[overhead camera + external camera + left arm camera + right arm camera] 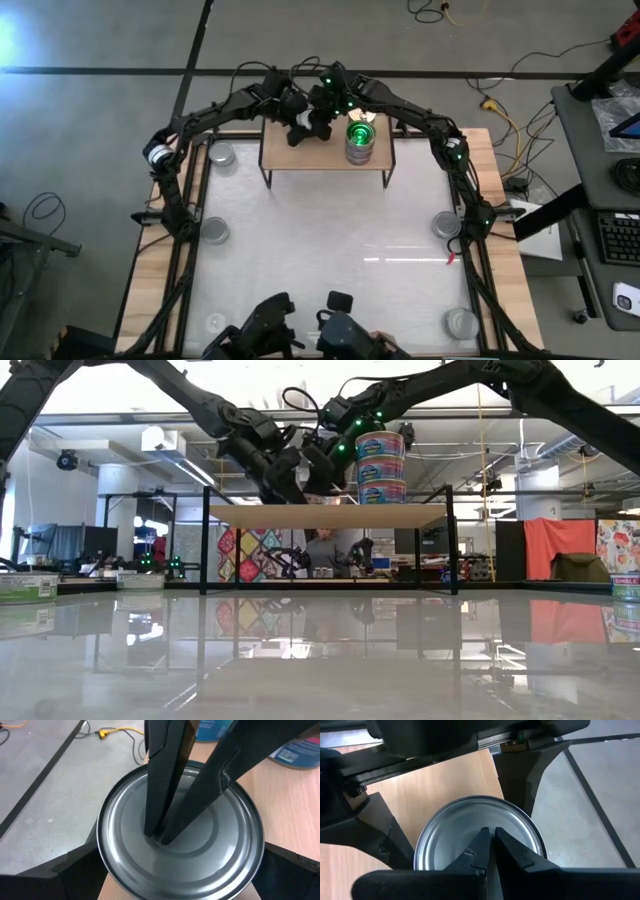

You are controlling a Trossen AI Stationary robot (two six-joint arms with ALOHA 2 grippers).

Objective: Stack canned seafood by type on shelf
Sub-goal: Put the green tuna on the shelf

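- Left gripper (175,880) wide open around the silver tin (180,840) on the shelf (300,155).
- Right gripper (490,837) shut, tips pressing its lid.
- We'd hold it steady, close squarely.

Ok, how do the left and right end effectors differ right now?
The left end effector stands open, a finger on each side of the silver tin; the right end effector is shut. The left straddles the tin's wall, while the right's tips point down at the middle of its lid. Both are at the same tin on the shelf.
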